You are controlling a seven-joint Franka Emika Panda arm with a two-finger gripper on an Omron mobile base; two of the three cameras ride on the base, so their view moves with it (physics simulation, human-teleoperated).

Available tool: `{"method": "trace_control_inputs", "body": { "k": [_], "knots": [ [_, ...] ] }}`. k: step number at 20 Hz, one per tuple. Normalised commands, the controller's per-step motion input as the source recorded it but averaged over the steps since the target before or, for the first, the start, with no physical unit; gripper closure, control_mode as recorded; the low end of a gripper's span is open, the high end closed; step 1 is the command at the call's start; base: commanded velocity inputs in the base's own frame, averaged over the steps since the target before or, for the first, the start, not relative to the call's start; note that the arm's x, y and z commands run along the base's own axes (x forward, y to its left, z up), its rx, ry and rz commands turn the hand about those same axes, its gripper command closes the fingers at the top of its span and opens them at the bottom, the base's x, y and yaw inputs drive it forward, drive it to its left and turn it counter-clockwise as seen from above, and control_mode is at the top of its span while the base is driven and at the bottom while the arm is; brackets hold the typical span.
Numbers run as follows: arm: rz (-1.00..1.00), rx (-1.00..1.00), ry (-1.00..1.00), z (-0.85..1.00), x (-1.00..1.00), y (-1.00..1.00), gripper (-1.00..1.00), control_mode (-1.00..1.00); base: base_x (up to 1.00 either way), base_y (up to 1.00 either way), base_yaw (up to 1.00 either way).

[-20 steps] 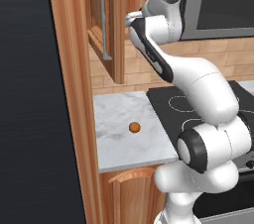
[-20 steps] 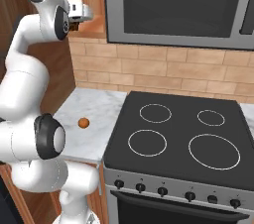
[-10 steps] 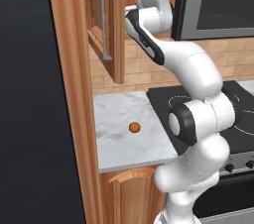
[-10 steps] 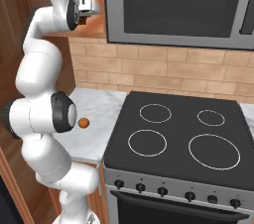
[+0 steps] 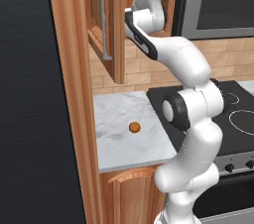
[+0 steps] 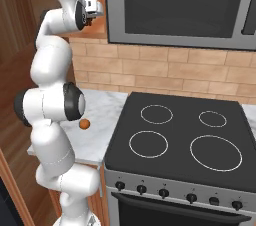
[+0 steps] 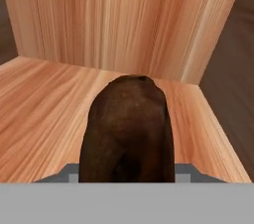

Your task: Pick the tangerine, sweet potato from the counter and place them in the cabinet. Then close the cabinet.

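The sweet potato (image 7: 128, 129), a dark brown lump, fills the near middle of the hand view, held just above the cabinet's wooden shelf (image 7: 44, 114). My gripper (image 6: 98, 11) is shut on it, high up inside the open cabinet, whose door (image 5: 101, 17) stands open to the left. The fingertips show on either side of the lump, at its near end. The tangerine (image 5: 134, 127), a small orange ball, lies alone on the marble counter (image 5: 114, 146); from the right it shows as the tangerine (image 6: 85, 125) just beside my arm on the counter (image 6: 107, 117).
A black stovetop (image 6: 185, 140) with white rings adjoins the counter on the right. A dark microwave (image 6: 175, 5) hangs above it, right beside the cabinet. A tall wooden panel (image 5: 74, 94) bounds the counter on the left.
My arm has straightened and drawn in toward the wall, carrying the hand with the sweet potato deeper into the cabinet. The tangerine has not moved.
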Motion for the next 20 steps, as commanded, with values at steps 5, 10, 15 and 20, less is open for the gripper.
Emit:
{"method": "trace_control_inputs", "body": {
  "k": [5,10,15,20],
  "knots": [
    [0.00,0.00,0.00,-0.01,0.28,0.12,1.00,-1.00,0.00,0.00,0.00],
    [0.00,0.00,0.00,-0.10,0.36,0.11,-1.00,-1.00,0.00,0.00,0.00],
    [0.00,0.00,0.00,0.00,0.29,-0.02,-1.00,-1.00,0.00,0.00,0.00],
    [0.00,0.00,-0.01,0.03,-0.05,0.00,-1.00,-1.00,0.00,0.00,0.00]
  ]
}}
